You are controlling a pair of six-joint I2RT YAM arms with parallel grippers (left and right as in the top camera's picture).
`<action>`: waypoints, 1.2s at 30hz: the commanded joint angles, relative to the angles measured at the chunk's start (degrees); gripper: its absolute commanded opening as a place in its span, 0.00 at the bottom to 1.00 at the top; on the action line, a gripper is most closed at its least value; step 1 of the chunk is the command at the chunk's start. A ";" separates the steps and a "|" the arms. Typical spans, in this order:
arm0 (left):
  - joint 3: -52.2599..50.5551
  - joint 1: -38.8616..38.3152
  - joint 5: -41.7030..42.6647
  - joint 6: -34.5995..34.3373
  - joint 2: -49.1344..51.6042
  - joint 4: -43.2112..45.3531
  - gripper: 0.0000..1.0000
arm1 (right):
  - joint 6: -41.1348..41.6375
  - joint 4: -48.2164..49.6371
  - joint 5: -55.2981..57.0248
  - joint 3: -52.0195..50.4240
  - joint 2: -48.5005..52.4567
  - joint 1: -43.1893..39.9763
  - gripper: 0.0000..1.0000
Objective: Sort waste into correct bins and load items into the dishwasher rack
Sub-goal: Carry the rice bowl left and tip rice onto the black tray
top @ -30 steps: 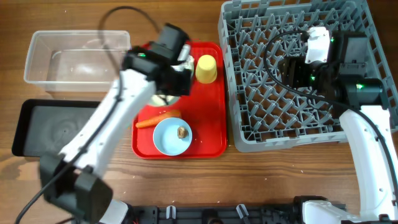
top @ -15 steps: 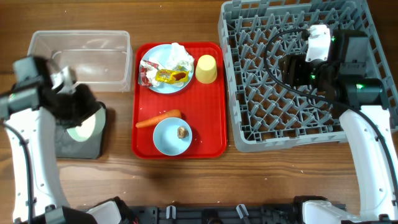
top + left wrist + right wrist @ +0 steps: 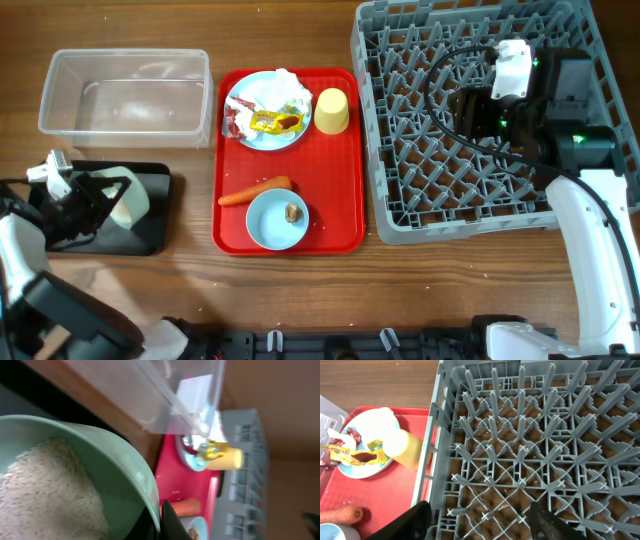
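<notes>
My left gripper [image 3: 112, 203] is shut on the rim of a pale green bowl [image 3: 130, 200], held tilted on its side over the black tray [image 3: 150, 238]. In the left wrist view the fingers [image 3: 161, 519] pinch the bowl's rim [image 3: 115, 460], and white rice [image 3: 45, 495] lies inside. My right gripper [image 3: 462, 108] hovers open and empty over the grey dishwasher rack [image 3: 480, 190]; its fingers [image 3: 480, 525] spread above the pegs [image 3: 530, 435]. On the red tray [image 3: 340, 200] are a blue plate [image 3: 243, 104] with wrappers [image 3: 265, 122] and a napkin [image 3: 285, 88], a yellow cup [image 3: 332, 110], a carrot [image 3: 255, 190], and a blue bowl [image 3: 272, 225] holding a brown scrap [image 3: 292, 212]. The spoon is out of view.
The clear tub [image 3: 125, 95] stands behind the black tray, at the back left. The rack fills the right side of the table. Bare wooden table [image 3: 300, 290] runs along the front.
My left arm has swung from the red tray to the far left with the green bowl, which now hangs tilted over the black tray. The right arm has not moved.
</notes>
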 commanded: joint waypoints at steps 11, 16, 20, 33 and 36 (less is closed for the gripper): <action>-0.39 8.72 32.48 3.56 8.07 -5.29 0.04 | -0.24 -0.11 -0.70 1.20 0.22 -0.11 0.65; -0.39 8.72 35.43 1.99 8.07 -6.60 0.04 | -0.26 -0.09 -0.72 0.94 0.28 -0.09 0.65; -0.39 8.72 35.45 0.68 8.07 -7.10 0.04 | -0.24 -0.28 -0.72 0.94 0.33 -0.09 0.65; -0.37 11.23 35.43 -1.68 8.04 -8.46 0.04 | -0.17 -0.48 -0.72 0.94 0.33 -0.11 0.65; -0.37 10.60 35.39 1.49 6.80 -9.57 0.04 | -0.13 -0.26 -0.72 0.94 0.33 -0.11 0.65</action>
